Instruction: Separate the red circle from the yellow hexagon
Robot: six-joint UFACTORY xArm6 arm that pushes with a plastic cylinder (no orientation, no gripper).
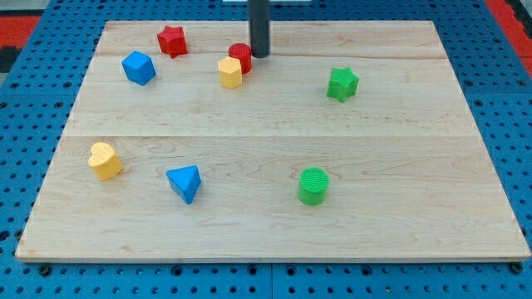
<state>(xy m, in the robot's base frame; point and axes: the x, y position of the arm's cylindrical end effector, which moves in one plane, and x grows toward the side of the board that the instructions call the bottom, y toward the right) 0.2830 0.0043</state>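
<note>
The worktop [274, 158] is a pale wooden board resting on a blue perforated base [33, 124]. The rod [259, 25] descends from the view's top, near the middle of the worktop's far edge. My tip [260, 56] sits on the board just to the view's right of the red circle [241, 56]; whether it touches the block cannot be told. The arm carries no hand, so no hand state applies: the rod is a plain straight end. The red circle stands near the far edge, slightly left of centre. The yellow hexagon [230, 72] lies just in front of it and slightly to the view's left, touching or nearly touching it; the two are not separated. The red star [172, 40] lies near the far edge, left of this pair. The blue cube [138, 67] lies in front of and left of the red star, toward the far-left corner. The green star [342, 84] lies toward the far-right area, well apart from the tip. The yellow heart [105, 160] lies near the left edge. The blue triangle [184, 182] lies to its right, toward the near edge. The green circle [313, 185] lies right of centre, toward the near edge.
</note>
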